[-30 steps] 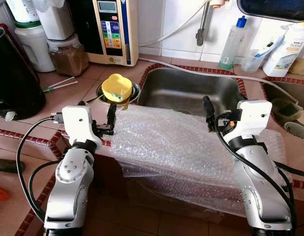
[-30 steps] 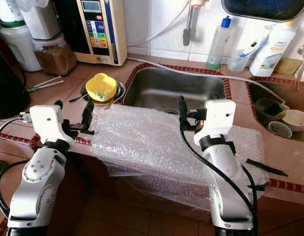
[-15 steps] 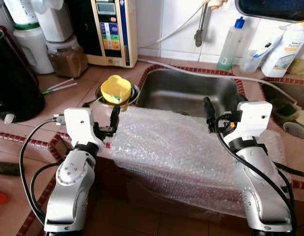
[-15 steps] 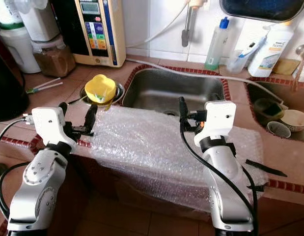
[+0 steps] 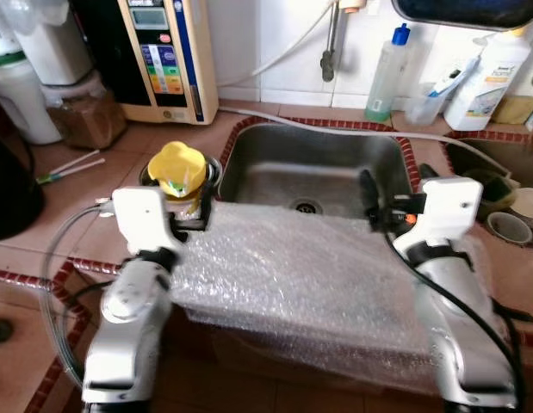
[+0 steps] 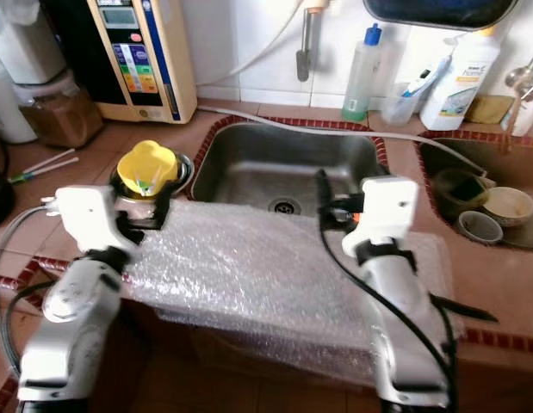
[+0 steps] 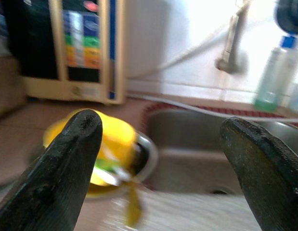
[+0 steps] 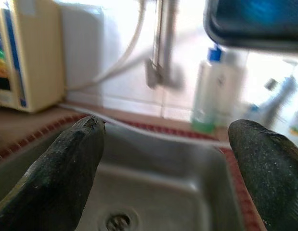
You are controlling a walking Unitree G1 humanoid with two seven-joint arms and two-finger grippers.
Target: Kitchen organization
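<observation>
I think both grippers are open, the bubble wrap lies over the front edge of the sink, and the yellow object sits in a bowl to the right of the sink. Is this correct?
One detail is wrong: the yellow object sits to the left of the sink, not the right, as the left eye view shows. The rest holds: the left gripper and right gripper are open, and the bubble wrap lies over the sink's front edge.

A tiled table (image 5: 120, 159) carries bubble wrap (image 5: 300, 275) at six o'clock, a yellow lid on a steel bowl (image 5: 178, 168) at nine, and bottles (image 5: 387, 64) at one.
</observation>
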